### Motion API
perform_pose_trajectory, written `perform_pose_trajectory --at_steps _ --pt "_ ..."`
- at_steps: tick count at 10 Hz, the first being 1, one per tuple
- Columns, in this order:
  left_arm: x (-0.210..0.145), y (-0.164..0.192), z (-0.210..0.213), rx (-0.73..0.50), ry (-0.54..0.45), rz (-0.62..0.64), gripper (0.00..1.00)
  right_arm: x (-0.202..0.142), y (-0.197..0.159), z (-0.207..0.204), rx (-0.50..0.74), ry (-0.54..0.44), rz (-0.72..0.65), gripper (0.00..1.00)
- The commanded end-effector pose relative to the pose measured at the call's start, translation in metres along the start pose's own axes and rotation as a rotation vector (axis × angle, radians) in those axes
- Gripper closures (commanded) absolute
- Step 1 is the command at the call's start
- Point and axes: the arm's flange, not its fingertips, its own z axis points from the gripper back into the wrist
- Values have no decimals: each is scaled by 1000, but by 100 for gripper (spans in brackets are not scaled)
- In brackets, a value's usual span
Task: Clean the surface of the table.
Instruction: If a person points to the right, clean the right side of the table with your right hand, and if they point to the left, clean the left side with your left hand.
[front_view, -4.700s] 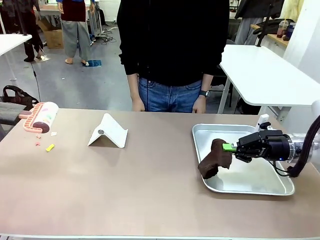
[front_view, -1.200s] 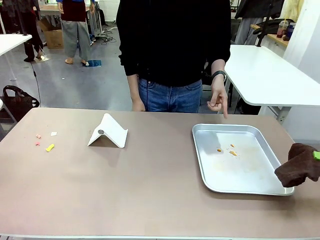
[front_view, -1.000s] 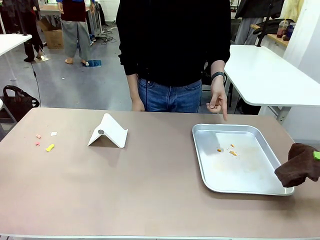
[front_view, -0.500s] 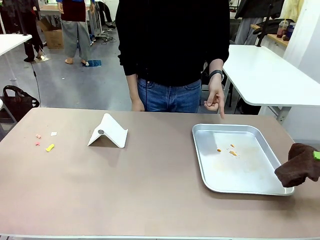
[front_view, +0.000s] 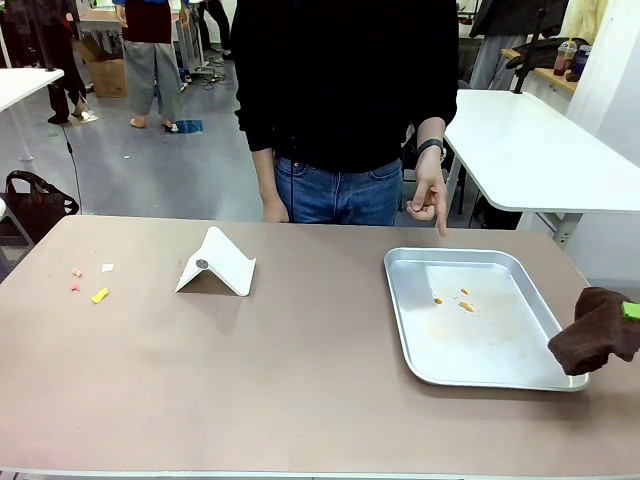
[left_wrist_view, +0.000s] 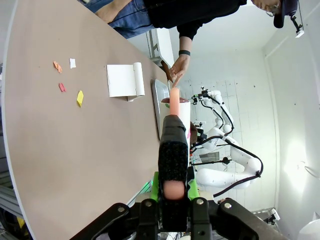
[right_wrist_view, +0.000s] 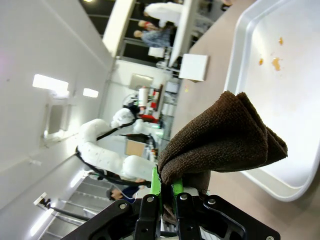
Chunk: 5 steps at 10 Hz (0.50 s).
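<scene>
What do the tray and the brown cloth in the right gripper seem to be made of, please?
The tray looks like polished metal, perhaps steel or aluminium: silver, softly reflective. The cloth looks like terry or microfibre: fuzzy nap, soft folds, pinched in the right gripper.

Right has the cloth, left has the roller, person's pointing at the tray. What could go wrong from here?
1. The person's hand hovers by the tray's far rim; a wipe by the right gripper could meet it.
2. The brown cloth hangs loose from one pinched end, so it may push the orange crumbs onto the table.
3. The left gripper's lint roller, heading for the scraps, might clip the white folded stand.
</scene>
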Motion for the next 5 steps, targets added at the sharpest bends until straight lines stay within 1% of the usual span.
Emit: perform_pose_trajectory --at_steps 1,3,4,5 --pt "-4 -5 0 0 1 -10 78 29 49 -16 -204 88 -24 90" --pt "-4 -5 0 0 1 -10 78 63 97 -43 -444 166 21 90" --pt "-4 -5 0 0 1 -10 78 80 117 -62 -543 212 69 90" --pt "-4 -5 0 0 1 -10 78 96 131 -85 -675 245 97 90"
